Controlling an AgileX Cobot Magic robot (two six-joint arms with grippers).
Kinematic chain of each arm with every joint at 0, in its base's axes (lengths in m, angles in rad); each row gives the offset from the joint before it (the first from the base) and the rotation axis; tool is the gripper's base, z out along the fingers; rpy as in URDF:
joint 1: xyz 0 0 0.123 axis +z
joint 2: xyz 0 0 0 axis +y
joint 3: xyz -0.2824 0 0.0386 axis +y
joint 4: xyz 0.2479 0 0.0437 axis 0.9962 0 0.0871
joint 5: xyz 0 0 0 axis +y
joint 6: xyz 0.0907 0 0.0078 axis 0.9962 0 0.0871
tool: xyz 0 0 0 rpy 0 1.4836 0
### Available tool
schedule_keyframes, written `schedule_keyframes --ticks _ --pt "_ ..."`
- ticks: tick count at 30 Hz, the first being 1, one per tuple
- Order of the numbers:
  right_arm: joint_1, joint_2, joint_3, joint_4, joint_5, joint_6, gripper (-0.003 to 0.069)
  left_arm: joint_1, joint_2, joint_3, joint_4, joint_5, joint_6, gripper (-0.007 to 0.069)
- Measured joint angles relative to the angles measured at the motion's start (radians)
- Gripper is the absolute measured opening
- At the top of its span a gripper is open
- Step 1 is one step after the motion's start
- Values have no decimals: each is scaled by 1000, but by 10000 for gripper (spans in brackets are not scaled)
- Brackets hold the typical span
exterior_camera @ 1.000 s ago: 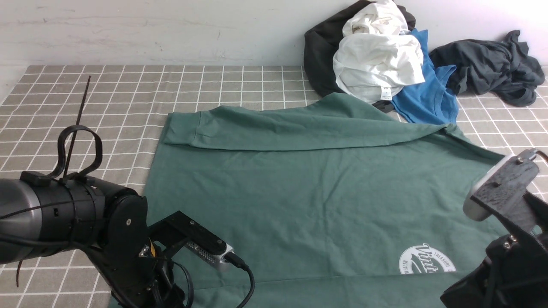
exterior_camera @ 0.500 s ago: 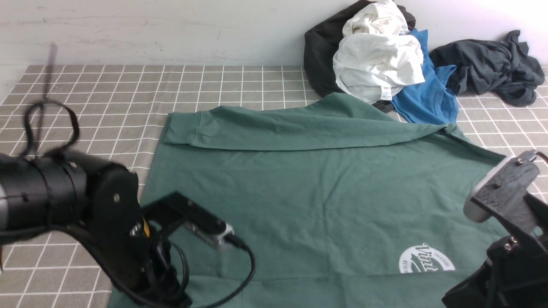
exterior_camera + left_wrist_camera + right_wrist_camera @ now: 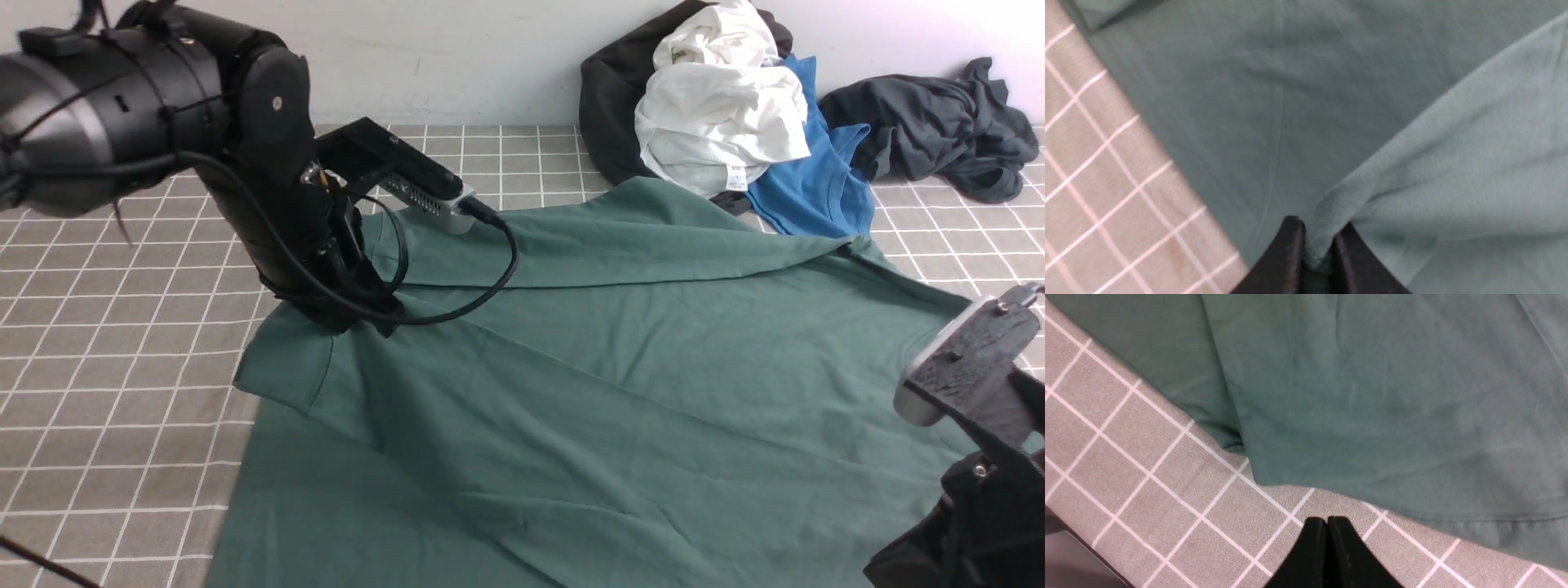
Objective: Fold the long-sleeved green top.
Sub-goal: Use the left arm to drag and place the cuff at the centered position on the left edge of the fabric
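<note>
The left gripper (image 3: 1316, 245) is closed tight on a bunched ridge of the green long-sleeved top (image 3: 620, 384), the cloth squeezed between its two black fingers (image 3: 1289, 253) and rising out of the pinch. From that grip, above the top's left side, a broad flap of the top hangs raised and slopes away in long diagonal creases across the body, its loose corner sticking out past the top's left edge. The right gripper (image 3: 1327, 524) has its jaws pressed together on nothing and hovers over the checked tablecloth (image 3: 147, 367) just off the top's hem, apart from the fabric. The top itself lies spread over the middle of the tablecloth, filling most of the near side, with one sleeve (image 3: 620, 245) folded flat along its far edge. Beyond that far edge, toward the right, sits a heap of clothes touching the top: a black garment (image 3: 608, 106), a crumpled white garment (image 3: 718, 122) over it, and a bright blue tee (image 3: 816, 188). A dark grey garment (image 3: 931, 131) lies further right of the heap, apart from the top.
</note>
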Motion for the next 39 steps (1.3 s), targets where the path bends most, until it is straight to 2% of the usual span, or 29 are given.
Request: schedule_keyframes --ticks 9,13,14,17,18,19,21,26,32,39 --pt "0 0 0 -83 22 49 -14 74 220 -104 -24 4 -4 50" --pt "0 0 0 -114 16 64 -14 99 254 -129 -30 7 -8 107" --pt "0 3 -2 -124 14 72 -14 104 259 -145 -31 11 -9 139" --pt "0 47 -53 -175 16 112 -14 124 271 -248 -48 24 -46 307" --pt "0 50 -57 -180 16 112 -14 126 272 -255 -49 24 -50 307" --pt "0 85 -106 -206 17 137 -14 141 284 -318 -69 29 -68 399" --pt "0 122 -160 -225 20 152 -14 158 306 -377 -101 47 -71 470" --pt "0 190 -265 -236 25 162 -14 177 387 -473 -137 88 -59 572" --pt "0 200 -281 -236 30 162 -14 178 461 -495 -147 157 -50 584" --pt "0 201 -281 -238 9 162 -14 178 469 -500 -147 136 -43 584"
